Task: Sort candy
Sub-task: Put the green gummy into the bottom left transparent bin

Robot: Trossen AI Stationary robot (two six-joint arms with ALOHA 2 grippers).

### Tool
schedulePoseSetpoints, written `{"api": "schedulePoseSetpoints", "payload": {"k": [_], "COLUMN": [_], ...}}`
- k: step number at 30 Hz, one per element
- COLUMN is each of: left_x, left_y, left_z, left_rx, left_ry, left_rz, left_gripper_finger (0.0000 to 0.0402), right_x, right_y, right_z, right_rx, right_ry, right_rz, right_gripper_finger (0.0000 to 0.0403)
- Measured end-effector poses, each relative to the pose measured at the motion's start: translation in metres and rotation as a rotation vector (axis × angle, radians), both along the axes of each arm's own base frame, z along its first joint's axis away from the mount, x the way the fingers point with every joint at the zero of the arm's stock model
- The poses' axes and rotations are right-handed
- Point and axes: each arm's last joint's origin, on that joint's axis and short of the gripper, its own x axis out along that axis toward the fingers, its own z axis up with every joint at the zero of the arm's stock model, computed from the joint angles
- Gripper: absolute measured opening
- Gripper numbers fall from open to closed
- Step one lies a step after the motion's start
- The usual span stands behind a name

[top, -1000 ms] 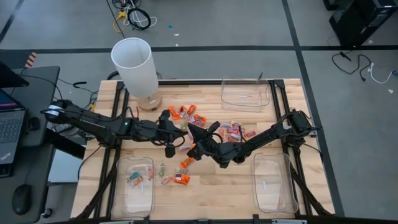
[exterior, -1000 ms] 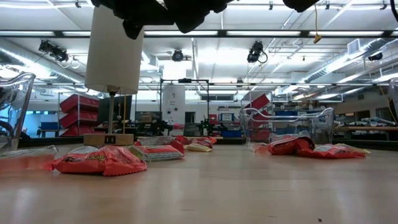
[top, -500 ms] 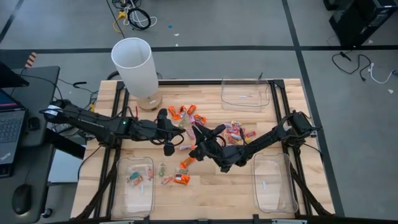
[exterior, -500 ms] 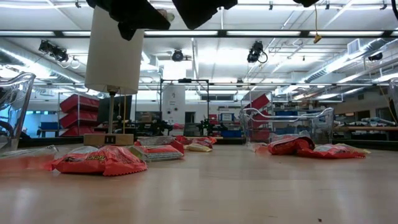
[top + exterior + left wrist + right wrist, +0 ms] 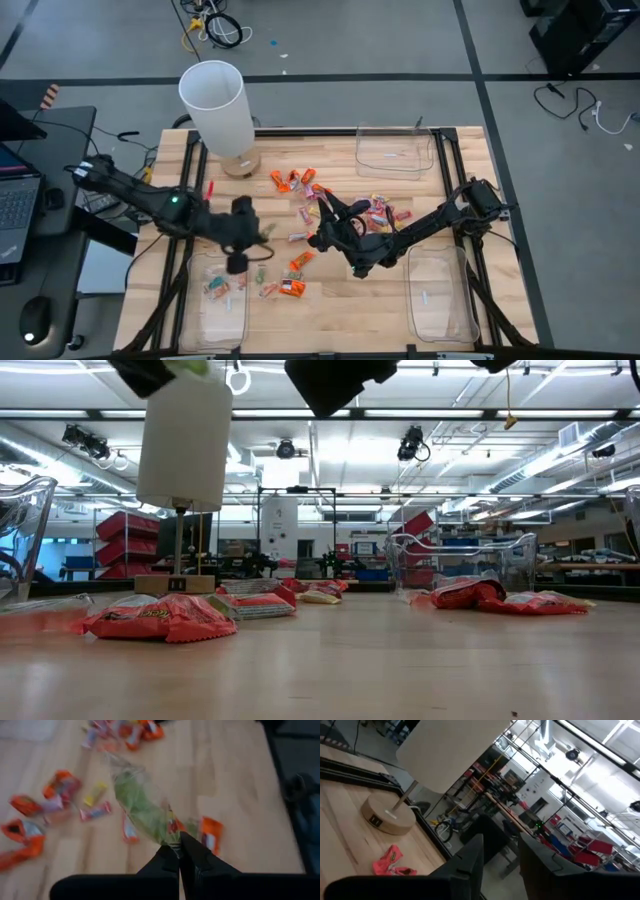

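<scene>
Small wrapped candy in orange, pink and yellow lies scattered over the middle of the table (image 5: 300, 182), (image 5: 380, 212), (image 5: 292, 285). My left gripper (image 5: 256, 233) hangs above the table's left-middle, slanting down, shut on one green candy in a clear wrapper (image 5: 142, 805). In the low view the left gripper (image 5: 150, 372) shows at the top with a bit of green beside it. My right gripper (image 5: 322, 212) stands level above the middle of the pile, open, with nothing between its fingers (image 5: 470, 855). My left gripper pinches the near end of the green candy's wrapper (image 5: 172, 834) between its two shut fingertips. The fingers slant down from the table's left. The candy sticks out ahead of the fingertips, lifted clear of the table.
A white lamp (image 5: 213, 105) stands at the far left. A clear tray (image 5: 232, 312) at the near left holds a few candies. Two more clear trays sit at the far right (image 5: 395, 150) and near right (image 5: 440, 295).
My left gripper has drawn away from the right gripper toward the table's left and near edge, tipping downward and carrying the green candy clear of the table. My right gripper has opened and stayed where it was, turning a little.
</scene>
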Motion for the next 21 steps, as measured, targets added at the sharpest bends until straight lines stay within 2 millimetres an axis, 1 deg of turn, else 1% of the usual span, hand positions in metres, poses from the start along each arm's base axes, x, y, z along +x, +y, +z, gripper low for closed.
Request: {"api": "schedulePoseSetpoints", "payload": {"k": [4,10,15,21], "left_x": [-0.016,-0.042,-0.057,-0.068], "left_y": [-0.011,-0.019,-0.028,-0.040], "left_z": [0.014,0.032,0.032,0.030], "left_rx": [-0.033,-0.109,-0.162,-0.259], "left_ry": [0.073,0.226,0.357,0.461], "left_rz": [-0.021,-0.017,-0.117,-0.136], "left_gripper_finger": [0.0000,0.0000,0.0000,0.0000], "right_x": [0.001,0.001,0.002,0.004], "right_y": [-0.003,-0.006,-0.010,-0.018], "right_z": [0.001,0.001,0.001,0.001], "right_rx": [0.000,-0.002,-0.002,-0.002], "right_ry": [-0.004,-0.002,-0.004,-0.004], "right_rz": [-0.008,-0.016,-0.026,-0.045], "right_gripper_finger": [0.0109,0.0108,0.0109,0.0107]}}
